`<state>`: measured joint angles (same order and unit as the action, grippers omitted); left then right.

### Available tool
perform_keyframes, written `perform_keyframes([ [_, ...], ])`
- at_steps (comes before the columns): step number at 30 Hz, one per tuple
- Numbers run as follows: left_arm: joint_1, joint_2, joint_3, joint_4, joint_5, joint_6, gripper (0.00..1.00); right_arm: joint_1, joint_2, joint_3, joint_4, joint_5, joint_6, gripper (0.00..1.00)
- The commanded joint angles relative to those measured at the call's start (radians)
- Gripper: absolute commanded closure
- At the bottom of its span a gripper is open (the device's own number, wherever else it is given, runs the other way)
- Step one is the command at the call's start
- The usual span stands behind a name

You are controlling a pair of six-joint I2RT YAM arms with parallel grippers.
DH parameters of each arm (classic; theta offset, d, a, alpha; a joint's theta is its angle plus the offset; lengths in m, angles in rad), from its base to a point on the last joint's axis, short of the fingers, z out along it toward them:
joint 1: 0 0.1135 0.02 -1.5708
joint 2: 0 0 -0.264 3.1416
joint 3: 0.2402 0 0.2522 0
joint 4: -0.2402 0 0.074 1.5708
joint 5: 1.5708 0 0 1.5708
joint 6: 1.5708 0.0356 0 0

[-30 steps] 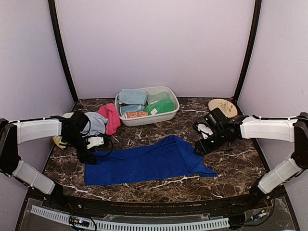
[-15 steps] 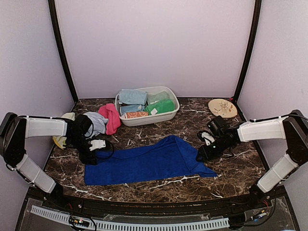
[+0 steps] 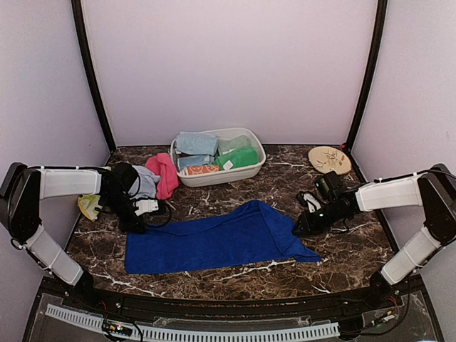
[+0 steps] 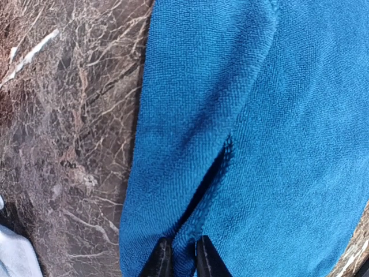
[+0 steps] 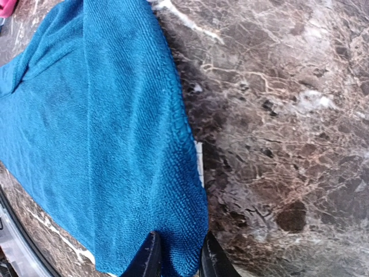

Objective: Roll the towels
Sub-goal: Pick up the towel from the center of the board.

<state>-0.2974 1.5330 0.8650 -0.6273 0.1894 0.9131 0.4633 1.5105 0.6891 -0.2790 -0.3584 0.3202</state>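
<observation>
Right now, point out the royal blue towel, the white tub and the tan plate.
royal blue towel (image 3: 214, 242): top external view, middle of the spread cloth.
white tub (image 3: 214, 179): top external view, near wall.
tan plate (image 3: 330, 159): top external view, centre of its face.

The royal blue towel (image 4: 259, 144) is matt, nubbly terry cloth; the table (image 5: 277, 144) looks like glossy veined marble, perhaps laminate

no text, label, brand or number can be read anywhere.
</observation>
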Motion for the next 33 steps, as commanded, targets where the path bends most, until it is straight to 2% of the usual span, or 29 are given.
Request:
perform_keyframes([
  [1, -0.004, -0.025, 0.015, -0.069, 0.031, -0.007, 0.82, -0.009, -0.016, -0.012, 0.073, -0.042, 0.039, 0.79],
  [2, -0.004, -0.029, 0.012, -0.071, 0.031, -0.006, 0.83, -0.01, -0.016, -0.011, 0.079, -0.045, 0.046, 0.81],
  [6, -0.005, -0.049, 0.0, -0.085, 0.033, -0.003, 1.0, -0.014, -0.019, -0.01, 0.096, -0.053, 0.066, 0.89],
  [9, -0.004, -0.072, 0.009, -0.102, 0.032, -0.002, 1.0, -0.018, -0.031, -0.009, 0.102, -0.052, 0.074, 1.0],
  [20, -0.004, -0.129, 0.146, -0.175, 0.012, -0.011, 1.0, -0.035, -0.123, 0.032, 0.053, -0.022, 0.052, 1.0],
  [30, -0.002, -0.198, 0.156, -0.12, -0.131, -0.041, 1.0, -0.05, -0.264, 0.213, -0.15, 0.091, -0.064, 1.0],
  [33, 0.007, -0.245, 0.169, -0.141, -0.136, -0.053, 1.0, -0.053, -0.342, 0.233, -0.187, 0.09, -0.089, 1.0],
])
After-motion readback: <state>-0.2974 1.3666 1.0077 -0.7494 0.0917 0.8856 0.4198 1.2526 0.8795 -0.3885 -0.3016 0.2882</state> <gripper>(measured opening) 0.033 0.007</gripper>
